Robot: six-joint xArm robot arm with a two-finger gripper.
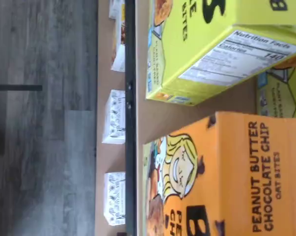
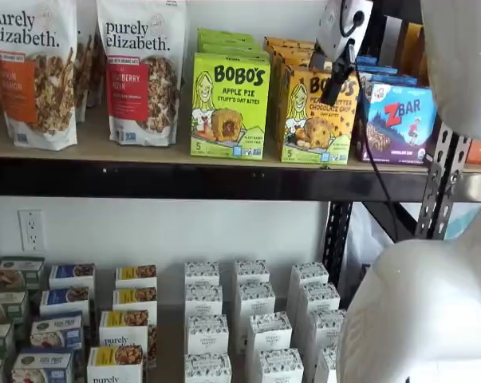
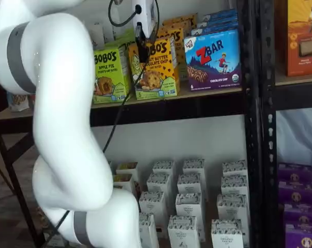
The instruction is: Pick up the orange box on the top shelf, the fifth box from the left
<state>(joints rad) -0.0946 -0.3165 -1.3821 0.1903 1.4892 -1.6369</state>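
The orange box [image 2: 313, 120] stands upright on the top shelf [image 2: 144, 180], between a lime-green Bobo's Apple Pie box [image 2: 229, 105] and a blue ZBar box [image 2: 396, 121]. It also shows in a shelf view [image 3: 160, 70] and large in the wrist view [image 1: 231, 177]. My gripper [image 2: 333, 92] hangs from the view's top edge just in front of the orange box's upper face, and shows in both shelf views [image 3: 143, 56]. Only dark fingers seen side-on show, with no plain gap. I cannot tell whether they are open or touching the box.
More orange boxes [image 2: 292, 48] stand behind the front one. Granola bags [image 2: 136, 72] stand at the shelf's left. Small white cartons [image 2: 252, 319] fill the shelf below. A black upright [image 3: 251, 103] stands right of the ZBar box [image 3: 212, 59]. My white arm [image 3: 62, 129] fills the left of one shelf view.
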